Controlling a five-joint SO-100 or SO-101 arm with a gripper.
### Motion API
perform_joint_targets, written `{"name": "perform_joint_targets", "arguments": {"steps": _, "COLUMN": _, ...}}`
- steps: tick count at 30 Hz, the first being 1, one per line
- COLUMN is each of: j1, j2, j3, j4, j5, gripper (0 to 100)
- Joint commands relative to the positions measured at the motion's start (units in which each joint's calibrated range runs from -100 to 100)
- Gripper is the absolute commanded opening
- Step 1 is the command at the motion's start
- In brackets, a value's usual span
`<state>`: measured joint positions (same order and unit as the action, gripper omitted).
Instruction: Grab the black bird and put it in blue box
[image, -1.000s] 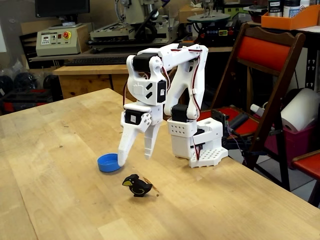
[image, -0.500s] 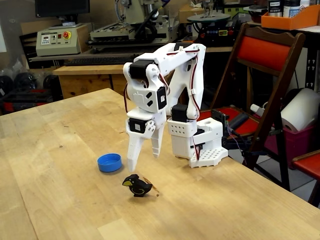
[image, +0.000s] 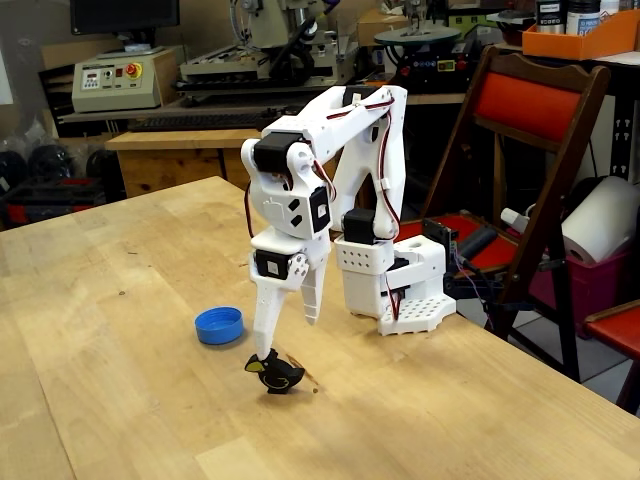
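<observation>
The gripper (image: 286, 336) hangs point-down with its jaws parted and nothing between them. Over the last second it has swung right and toward the near side, away from the spot beside the blue box (image: 219, 325), and dropped; its longer finger tip now sits right at the head of the bird (image: 273, 373), seemingly touching or just above it, while the shorter finger ends higher, to the right and farther back. The jaws look a little narrower than they were a second ago, but still open wide enough to take the bird.

The bird stands upright on the table (image: 120, 400), near side, unmoved through all three moments, its yellow face turned left. The box lies just left of it and slightly farther away, empty, also unmoved.

So the approach seems nearly done: the arm has lined up over the bird, but no grasp has been made. Likely the fingers must still drop to straddle the body before closing.
</observation>
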<state>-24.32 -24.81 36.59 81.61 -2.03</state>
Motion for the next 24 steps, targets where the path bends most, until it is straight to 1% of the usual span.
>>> {"name": "perform_joint_targets", "arguments": {"steps": 1, "j1": -0.6, "j2": -0.9, "j3": -2.9, "j4": -0.1, "j5": 0.0, "gripper": 38}}
{"name": "perform_joint_targets", "arguments": {"steps": 8, "j1": 0.0, "j2": -0.2, "j3": -2.3, "j4": -0.4, "j5": 0.0, "gripper": 38}}
{"name": "perform_joint_targets", "arguments": {"steps": 17, "j1": 0.0, "j2": -0.1, "j3": -2.2, "j4": -7.1, "j5": 0.0, "gripper": 38}}
{"name": "perform_joint_targets", "arguments": {"steps": 24, "j1": 0.1, "j2": -0.1, "j3": -2.2, "j4": -7.5, "j5": 0.0, "gripper": 38}}
